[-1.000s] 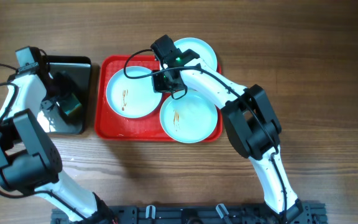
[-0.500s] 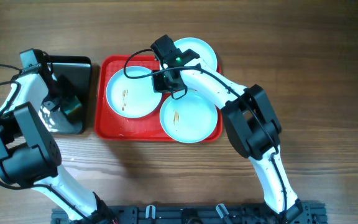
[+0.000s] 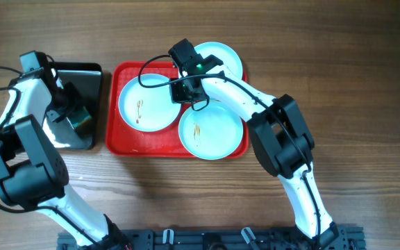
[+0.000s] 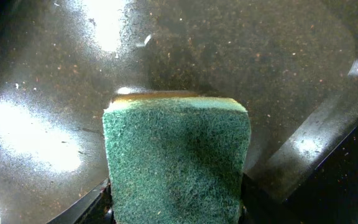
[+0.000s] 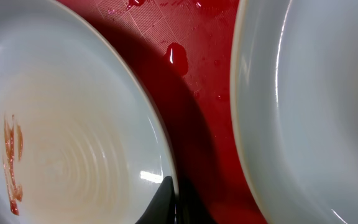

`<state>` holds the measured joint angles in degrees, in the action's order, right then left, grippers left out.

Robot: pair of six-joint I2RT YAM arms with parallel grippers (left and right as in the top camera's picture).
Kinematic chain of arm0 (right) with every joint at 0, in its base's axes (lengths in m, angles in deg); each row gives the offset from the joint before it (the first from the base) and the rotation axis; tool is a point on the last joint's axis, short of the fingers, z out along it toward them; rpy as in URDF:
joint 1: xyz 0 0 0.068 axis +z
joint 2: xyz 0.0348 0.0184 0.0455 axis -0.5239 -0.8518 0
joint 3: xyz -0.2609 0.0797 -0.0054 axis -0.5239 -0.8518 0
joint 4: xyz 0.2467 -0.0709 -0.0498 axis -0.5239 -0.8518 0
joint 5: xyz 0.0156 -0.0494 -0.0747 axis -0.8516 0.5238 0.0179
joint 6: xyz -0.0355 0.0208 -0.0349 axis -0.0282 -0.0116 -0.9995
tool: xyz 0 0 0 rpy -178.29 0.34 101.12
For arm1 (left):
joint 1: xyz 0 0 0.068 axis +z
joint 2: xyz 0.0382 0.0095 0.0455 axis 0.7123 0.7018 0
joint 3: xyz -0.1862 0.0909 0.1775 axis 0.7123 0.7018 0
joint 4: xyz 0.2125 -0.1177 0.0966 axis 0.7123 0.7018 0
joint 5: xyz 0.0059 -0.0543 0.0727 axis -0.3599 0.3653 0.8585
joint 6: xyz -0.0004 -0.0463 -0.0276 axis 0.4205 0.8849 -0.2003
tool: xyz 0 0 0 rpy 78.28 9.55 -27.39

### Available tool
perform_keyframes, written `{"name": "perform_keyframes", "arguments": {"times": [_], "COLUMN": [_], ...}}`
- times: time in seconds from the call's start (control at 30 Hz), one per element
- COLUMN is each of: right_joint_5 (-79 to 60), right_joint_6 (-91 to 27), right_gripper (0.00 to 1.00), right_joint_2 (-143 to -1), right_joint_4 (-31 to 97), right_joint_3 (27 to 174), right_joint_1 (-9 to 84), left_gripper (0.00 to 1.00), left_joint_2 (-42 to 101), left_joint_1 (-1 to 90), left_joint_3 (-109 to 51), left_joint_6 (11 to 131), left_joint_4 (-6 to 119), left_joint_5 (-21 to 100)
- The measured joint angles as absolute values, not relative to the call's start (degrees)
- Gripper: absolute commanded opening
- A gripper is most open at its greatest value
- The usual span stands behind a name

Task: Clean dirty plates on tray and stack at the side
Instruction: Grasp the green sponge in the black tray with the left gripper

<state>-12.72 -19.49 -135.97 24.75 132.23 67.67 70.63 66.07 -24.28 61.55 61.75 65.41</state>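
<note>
On the red tray [image 3: 127, 150] mid-tabletop, right pincer [image 3: 186, 89], grip unreadable, sits at the right rim of the smeared plate [image 3: 146, 104]; left pincer [image 3: 76, 115], clamping the sponge [image 4: 176, 155], hangs farther off toward the left edge.

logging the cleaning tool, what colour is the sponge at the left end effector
The sponge is dark green, thin yellow edge; best in left wrist view.

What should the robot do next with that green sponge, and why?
Probably carry the sponge over to the left plate on the red tray. The left pincer grips the sponge above the black tray, that plate carries a brownish smear, and the right pincer sits at its rim, seemingly steadying it.
</note>
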Motion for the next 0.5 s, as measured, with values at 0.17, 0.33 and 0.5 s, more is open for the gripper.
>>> {"name": "perform_keyframes", "arguments": {"times": [0.17,0.33,0.5], "right_joint_5": [-12.72,-12.72,-12.75], "right_joint_6": [-19.49,-19.49,-19.49], "right_gripper": [0.04,0.04,0.04], "right_joint_2": [-135.97,-135.97,-135.97], "right_joint_4": [24.75,24.75,24.75], "right_joint_3": [132.23,132.23,132.23], "right_joint_1": [67.67,67.67,67.67], "left_gripper": [0.04,0.04,0.04], "left_joint_2": [70.63,70.63,70.63], "left_joint_1": [66.05,66.05,66.07], "left_joint_3": [-24.44,-24.46,-24.50], "left_joint_6": [61.05,60.96,60.96], "left_joint_4": [61.21,60.88,61.10], "left_joint_5": [65.36,65.38,64.93]}}
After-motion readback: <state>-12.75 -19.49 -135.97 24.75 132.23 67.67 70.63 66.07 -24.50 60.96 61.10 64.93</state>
